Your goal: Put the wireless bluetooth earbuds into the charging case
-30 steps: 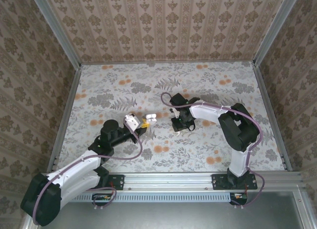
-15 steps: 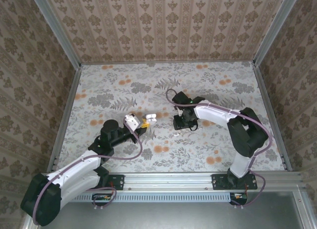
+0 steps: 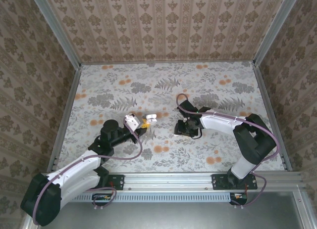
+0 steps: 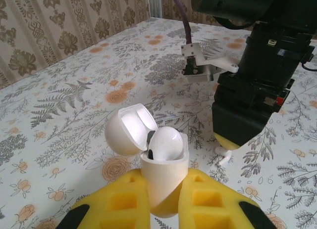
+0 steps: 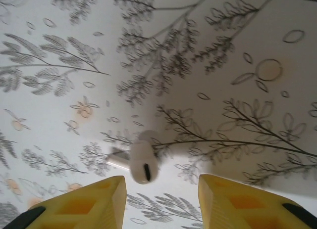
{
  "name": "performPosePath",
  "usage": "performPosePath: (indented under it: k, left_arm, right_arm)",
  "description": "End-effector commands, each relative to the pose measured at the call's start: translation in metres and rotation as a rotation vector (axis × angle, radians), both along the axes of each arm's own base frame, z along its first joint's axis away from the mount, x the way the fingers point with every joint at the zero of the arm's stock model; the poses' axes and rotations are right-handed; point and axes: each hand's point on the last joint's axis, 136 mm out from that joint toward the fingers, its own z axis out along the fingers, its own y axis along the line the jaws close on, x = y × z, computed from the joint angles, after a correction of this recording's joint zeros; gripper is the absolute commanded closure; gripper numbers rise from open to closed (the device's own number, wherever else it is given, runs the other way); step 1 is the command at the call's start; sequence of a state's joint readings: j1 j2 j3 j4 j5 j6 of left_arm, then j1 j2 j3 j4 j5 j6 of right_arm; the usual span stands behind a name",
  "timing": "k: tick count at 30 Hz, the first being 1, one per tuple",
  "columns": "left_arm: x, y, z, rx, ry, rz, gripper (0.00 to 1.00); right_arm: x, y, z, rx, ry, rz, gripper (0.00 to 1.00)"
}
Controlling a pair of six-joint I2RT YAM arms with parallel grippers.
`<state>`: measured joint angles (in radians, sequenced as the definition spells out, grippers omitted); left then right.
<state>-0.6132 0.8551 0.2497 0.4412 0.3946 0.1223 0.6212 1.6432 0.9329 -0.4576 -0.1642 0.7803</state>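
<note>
Lowering since a second ago, the right hand (image 5: 161,189) now hovers with fingers partly open. A loose earbud (image 5: 142,162) lies on the bench (image 5: 247,51) just beyond its tips, in line with the gap and not yet gripped. Off to its side, the left hand (image 4: 166,194) has stayed put, clamped on the open charging case (image 4: 161,182), which already has a seated earbud (image 4: 166,142). Pickup looks next.

Floral tabletop (image 3: 163,85) (damask-papered walls (image 3: 163,26))
</note>
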Motion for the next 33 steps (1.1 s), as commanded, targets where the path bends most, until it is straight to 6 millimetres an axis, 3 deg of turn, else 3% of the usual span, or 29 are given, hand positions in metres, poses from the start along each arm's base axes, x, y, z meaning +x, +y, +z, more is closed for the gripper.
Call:
performPosePath:
  k: [1, 8, 15, 25, 33]
  left_arm:
    - [0.000, -0.001, 0.009, -0.031, -0.003, -0.008, 1.00]
    - [-0.001, -0.001, 0.008, -0.033, 0.000, -0.009, 1.00]
    - [-0.001, 0.000, 0.008, -0.030, -0.002, -0.006, 1.00]
    - [-0.001, 0.000, 0.007, -0.029, 0.002, -0.005, 1.00]
    - [-0.003, 0.001, 0.008, -0.030, 0.001, -0.006, 1.00]
  right_arm:
    - [0.003, 0.010, -0.005, 0.042, 0.011, -0.040, 0.57]
    - [0.005, 0.012, -0.019, 0.031, 0.031, -0.037, 0.60]
    - [0.006, 0.013, -0.020, 0.024, 0.033, -0.034, 0.67]
    - [0.001, 0.014, -0.021, -0.010, 0.040, -0.018, 0.68]
    - [0.000, 0.015, -0.019, -0.061, 0.031, 0.026, 0.79]
